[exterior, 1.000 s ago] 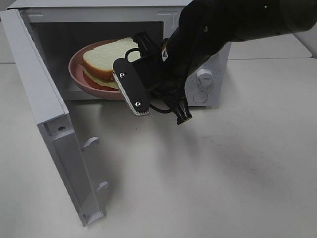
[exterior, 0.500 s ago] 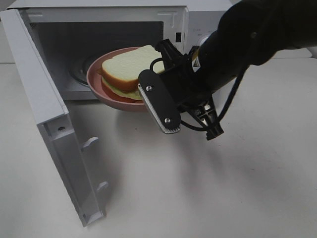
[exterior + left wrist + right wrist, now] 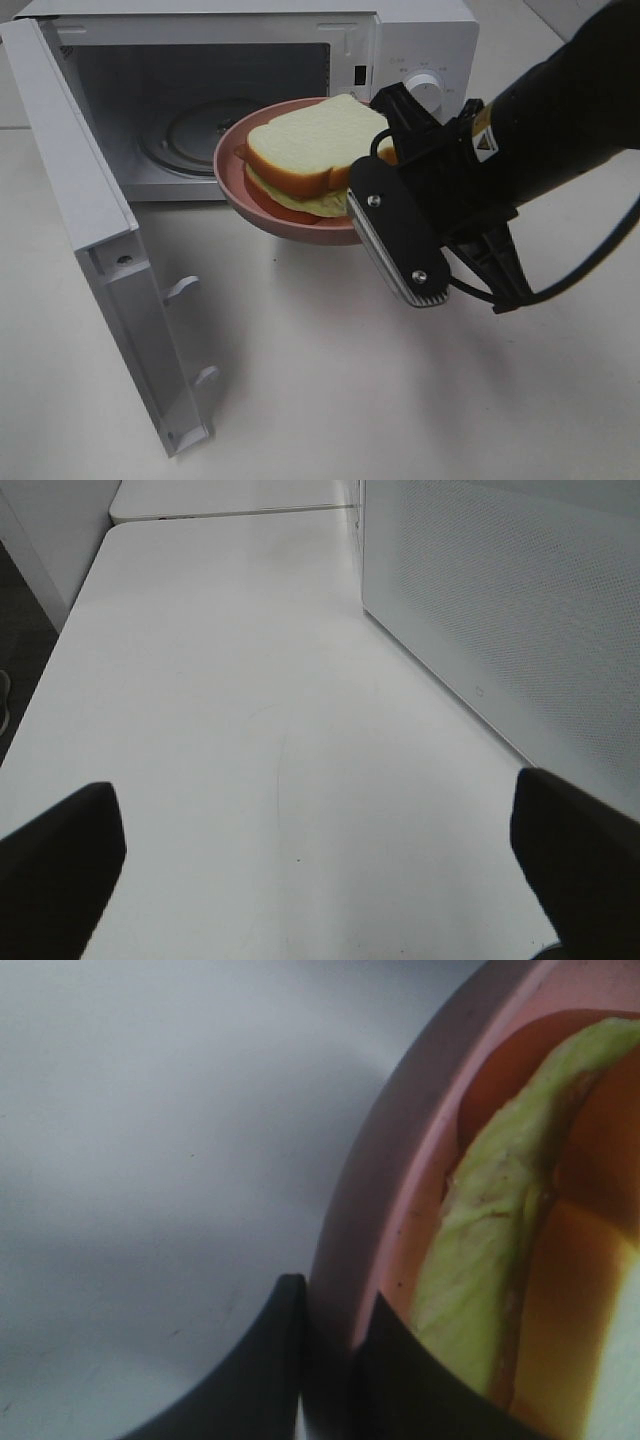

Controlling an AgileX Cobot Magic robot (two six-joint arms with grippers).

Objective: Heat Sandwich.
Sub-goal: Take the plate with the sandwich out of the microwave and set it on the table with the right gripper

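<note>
**PLATE W/ SANDWICH HELD OUTSIDE OVEN**

Standing on white table: white microwave, door swung wide open toward left, cavity exposed w/ glass turntable sitting bare inside.

Reaching in from right: right gripper, jaws nearly closed, pinching rim of pink plate; in wrist view, rim clamped between both fingers. Plate hanging clear of table, just in front of cavity opening.

Lying on plate: sandwich, white bread, orange-tan crust, yellow-green layer showing at edge.

Hovering beside microwave's outer wall: left gripper, fingers spread fully apart, holding nothing.
</note>
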